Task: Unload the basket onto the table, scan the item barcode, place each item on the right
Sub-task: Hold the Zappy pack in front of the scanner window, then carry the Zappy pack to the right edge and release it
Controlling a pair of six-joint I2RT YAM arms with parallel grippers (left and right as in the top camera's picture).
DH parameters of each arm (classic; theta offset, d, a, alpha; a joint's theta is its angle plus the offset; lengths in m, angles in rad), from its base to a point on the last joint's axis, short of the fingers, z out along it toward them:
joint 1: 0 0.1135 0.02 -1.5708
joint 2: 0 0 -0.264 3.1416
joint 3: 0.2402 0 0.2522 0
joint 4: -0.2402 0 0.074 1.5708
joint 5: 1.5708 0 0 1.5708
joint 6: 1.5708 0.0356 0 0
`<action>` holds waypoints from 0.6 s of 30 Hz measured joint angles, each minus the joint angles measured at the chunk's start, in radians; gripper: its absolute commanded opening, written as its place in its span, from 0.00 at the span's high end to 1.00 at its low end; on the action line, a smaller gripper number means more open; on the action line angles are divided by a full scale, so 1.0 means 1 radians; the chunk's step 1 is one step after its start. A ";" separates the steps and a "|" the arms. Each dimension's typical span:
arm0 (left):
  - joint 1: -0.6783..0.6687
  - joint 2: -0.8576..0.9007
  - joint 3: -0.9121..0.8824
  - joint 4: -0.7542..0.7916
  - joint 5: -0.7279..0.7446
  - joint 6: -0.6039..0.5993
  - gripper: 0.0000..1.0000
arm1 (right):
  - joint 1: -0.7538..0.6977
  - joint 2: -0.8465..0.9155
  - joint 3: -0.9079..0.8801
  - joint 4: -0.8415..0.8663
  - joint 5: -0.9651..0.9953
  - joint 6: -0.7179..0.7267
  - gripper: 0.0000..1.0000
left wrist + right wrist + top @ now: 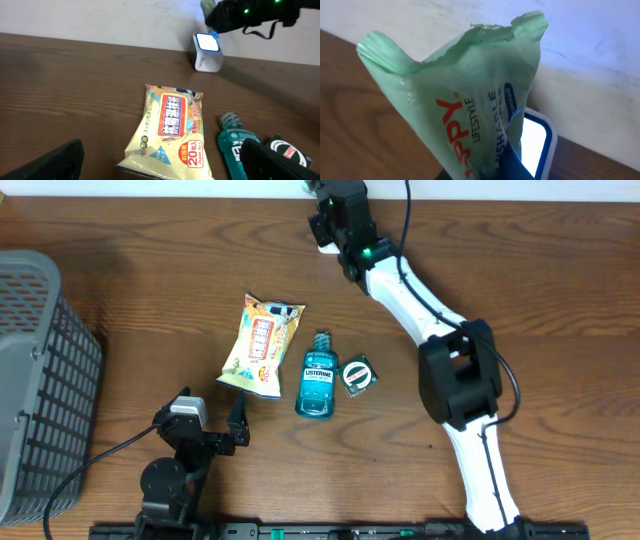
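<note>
A crinkled green pouch (465, 100) with red and blue lettering stands upright and fills most of the frame. Behind its lower right edge, a white scanner (537, 142) shows a lit window. The wooden table (350, 110) meets a white wall (600, 50).

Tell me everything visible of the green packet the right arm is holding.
The green packet is a soft, pale green plastic pouch with a crimped upper edge. It carries red letters ending in PPY, dark print reading LIFESTYLE and a blue oval badge. It stands tilted, close before the scanner, whose white window is lit; whether they touch cannot be told. The right gripper is shut on it, its lower end out of view.
</note>
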 measured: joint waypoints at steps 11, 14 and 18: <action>0.000 0.000 0.000 0.000 0.000 0.000 0.02 | -0.010 0.052 0.026 -0.033 0.087 -0.003 0.99; 0.000 0.000 0.000 0.000 0.000 0.000 0.02 | -0.011 0.052 0.050 -0.123 0.187 -0.003 0.99; 0.000 0.000 0.000 0.000 0.000 0.000 0.02 | -0.024 0.050 0.058 -0.257 0.343 -0.006 0.99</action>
